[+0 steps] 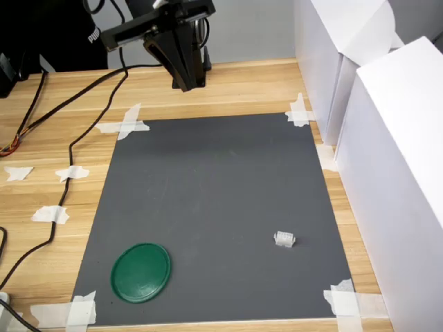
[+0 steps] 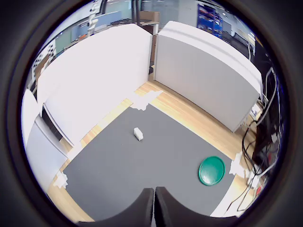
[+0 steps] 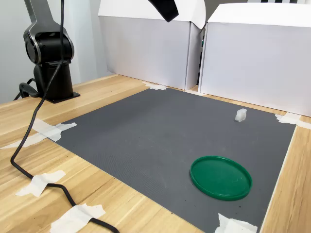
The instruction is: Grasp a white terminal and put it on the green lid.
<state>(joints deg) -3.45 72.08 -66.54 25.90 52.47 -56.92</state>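
While the gripper (image 2: pixel 155 208) hangs clenched, empty, the white terminal (image 1: pixel 284 239) lies apart from the green lid (image 1: pixel 140 272).

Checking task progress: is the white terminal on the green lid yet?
No. The white terminal lies on the gray mat, well apart from the green lid.

The worktop (image 1: pixel 228 86) is light wood with a visible grain and a smooth, slightly satin finish. On it lies a dark grey mat (image 1: pixel 214 207) that looks matt, with a fine woven texture in the second exterior view. Its corners are held by strips of white tape (image 1: pixel 124 124), papery and a little wrinkled. The green lid (image 3: pixel 221 177) is smooth, glossy plastic. The white terminal (image 1: pixel 284 239) is translucent plastic with ribs. The white boxes (image 3: pixel 146 46) look like matt cardboard. The tool (image 1: pixel 183 59) is matt black.
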